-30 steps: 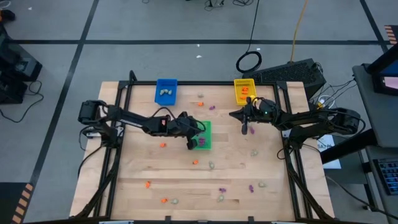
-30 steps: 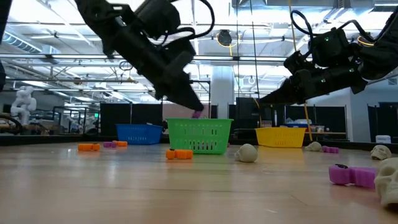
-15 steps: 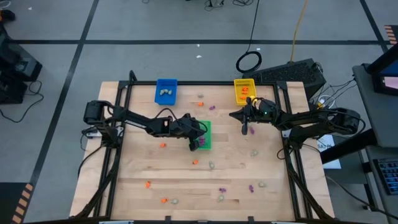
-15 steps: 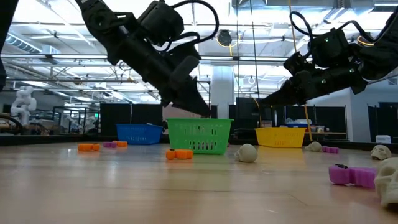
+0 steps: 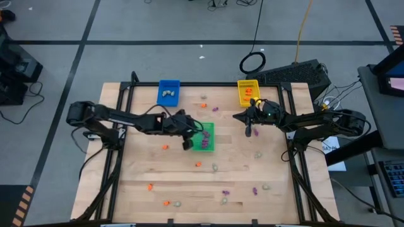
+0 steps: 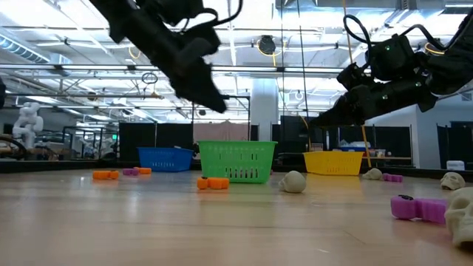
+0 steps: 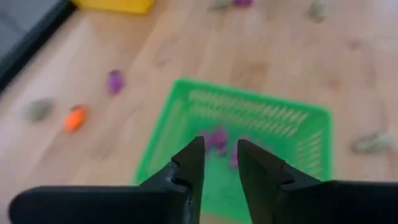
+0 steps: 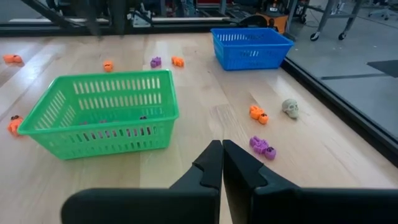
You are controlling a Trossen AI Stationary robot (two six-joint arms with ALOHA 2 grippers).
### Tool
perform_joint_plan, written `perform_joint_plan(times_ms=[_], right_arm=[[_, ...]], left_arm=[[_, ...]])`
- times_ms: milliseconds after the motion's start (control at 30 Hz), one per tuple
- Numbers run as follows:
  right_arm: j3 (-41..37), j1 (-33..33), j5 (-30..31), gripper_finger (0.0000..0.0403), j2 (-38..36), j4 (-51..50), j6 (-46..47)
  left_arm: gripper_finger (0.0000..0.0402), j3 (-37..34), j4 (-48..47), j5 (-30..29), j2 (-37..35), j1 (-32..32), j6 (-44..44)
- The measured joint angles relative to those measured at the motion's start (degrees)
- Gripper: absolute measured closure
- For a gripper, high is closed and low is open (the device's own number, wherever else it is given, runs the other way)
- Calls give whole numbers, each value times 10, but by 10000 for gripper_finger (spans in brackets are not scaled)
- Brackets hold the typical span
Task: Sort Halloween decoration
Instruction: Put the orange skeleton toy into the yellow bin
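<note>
Taking the green tray [image 5: 204,137] as the landmark: on the near side of it, toward the table's [image 5: 139,176] front edge, loose trinkets lie scattered. There is an orange trinket [image 5: 197,164] and a pale trinket [image 5: 214,168] just in front of the tray, then a purple trinket [image 5: 225,191], another purple one [image 5: 255,190] and an orange one [image 5: 150,186] nearer the front edge.

Inside the green tray lie purple trinkets [image 7: 217,138]. The left gripper [image 7: 219,163] hangs above the tray's left rim, its fingers [image 7: 193,163] parted with nothing between them; in the left wrist view the purple trinkets show through the gap, below and clear of the fingertips.

To the right of the tray, well apart from it, the right gripper [image 8: 222,160] hovers above the table with its fingers pressed together and empty; a purple trinket [image 8: 262,147] and an orange trinket [image 8: 257,114] lie on the table near it.

Beyond the tray stand the blue tray [image 5: 168,92], holding pale trinkets, and the yellow tray [image 5: 248,93], holding orange ones.
</note>
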Motion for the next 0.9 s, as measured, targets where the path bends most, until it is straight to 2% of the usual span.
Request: perform_joint_plan(times_ms=[167,367,533,700,900], right_arm=[[0,0,0,403,0,0,0],[0,0,0,403,0,0,0],[0,0,0,403,0,0,0],[0,0,0,403,0,0,0],[0,0,0,403,0,0,0]], left_arm=[[345,0,-146,-48,-56,19,15],[387,0,-293,-48,-70,61,15],[399,-4,-352,-48,-63,95,14],[365,-31,-363,-41,-63,126,-4],[297,-86,-304,-21,-63,159,19]])
